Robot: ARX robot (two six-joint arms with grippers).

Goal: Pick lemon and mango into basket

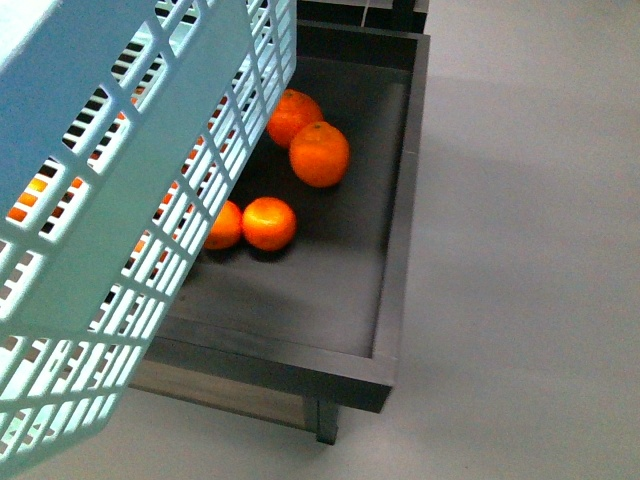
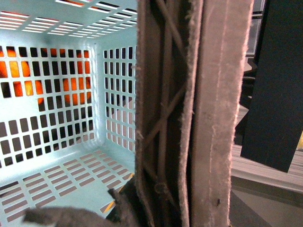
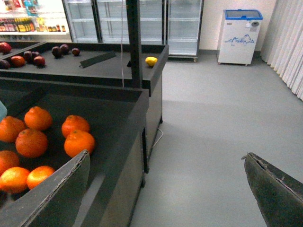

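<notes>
Basket (image 1: 110, 250), pale teal with slotted walls, hangs tilted at the left of the front view, its lower side over the black bench (image 1: 393, 290). The left tool (image 2: 182, 113) is narrow, pinched on the basket's brown handle (image 2: 165, 123), and its wrist view looks into the basket, with orange shapes glowing through the far wall. Oranges (image 1: 319, 153) lie on the bench just right of the basket, one partly behind its wall. Grey floor (image 1: 530, 250) fills the right side. The right tool (image 3: 166, 158) is wide, with nothing between its fingers, above the floor beside the bench. The lemon (image 3: 151, 61) lies on a further bench (image 3: 102, 71), near its corner, beside a dark post (image 3: 134, 42), well apart from both tools.
</notes>
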